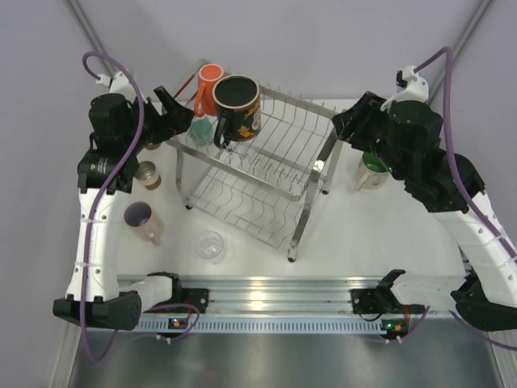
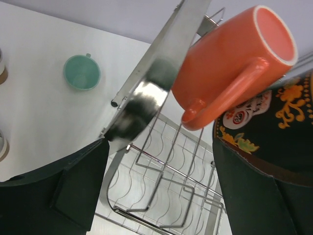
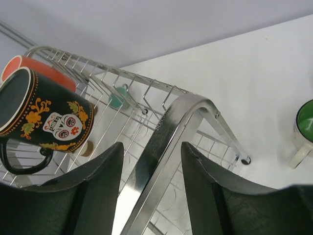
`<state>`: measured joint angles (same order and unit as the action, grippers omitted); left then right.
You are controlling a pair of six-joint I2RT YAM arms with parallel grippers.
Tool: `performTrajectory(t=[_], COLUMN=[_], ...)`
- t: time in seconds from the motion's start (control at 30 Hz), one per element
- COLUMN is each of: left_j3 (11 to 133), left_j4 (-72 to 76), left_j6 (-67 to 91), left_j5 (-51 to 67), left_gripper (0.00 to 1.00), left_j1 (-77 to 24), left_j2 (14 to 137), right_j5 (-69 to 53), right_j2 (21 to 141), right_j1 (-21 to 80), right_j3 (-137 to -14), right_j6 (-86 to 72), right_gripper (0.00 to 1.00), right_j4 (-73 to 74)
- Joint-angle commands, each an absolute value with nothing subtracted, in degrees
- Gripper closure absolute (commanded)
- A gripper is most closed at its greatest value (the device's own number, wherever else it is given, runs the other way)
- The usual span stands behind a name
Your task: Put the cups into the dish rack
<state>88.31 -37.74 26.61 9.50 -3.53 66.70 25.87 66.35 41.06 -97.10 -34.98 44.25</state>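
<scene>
Astride dish rack posts (image 3: pixel 195 105), the left tool (image 2: pixel 160 147) and right tool (image 3: pixel 151 147) both gape open.

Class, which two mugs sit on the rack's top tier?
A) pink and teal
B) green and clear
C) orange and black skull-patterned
C: the orange mug and the black skull-patterned mug rest side by side on the top tier of the dish rack, at its far left corner.

No readable text; faint stamp on dish rack (image 3: pixel 160 128) post, illegible.
</scene>
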Motion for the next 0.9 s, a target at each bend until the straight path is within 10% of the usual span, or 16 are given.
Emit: performTrajectory(t=[0.0,0.87], left_j3=[92.02,94.04], left_j4=[-31.47,-31.46], left_j6=[26.54,24.87], left_j5=[17.32,15.91], left_gripper=[0.08,0.07], left_j1=[-4.57,-4.48], left_j2=[65.74,66.71], right_j5=[26.02,22.42], right_j2=[66.44,64.43], right_j1=[40.34,39.81], right_j3=[-95.71,-88.61], right_j6=[-39.55,-45.26], right_gripper=[0.50,0.55], right_j4=[43.41,35.26])
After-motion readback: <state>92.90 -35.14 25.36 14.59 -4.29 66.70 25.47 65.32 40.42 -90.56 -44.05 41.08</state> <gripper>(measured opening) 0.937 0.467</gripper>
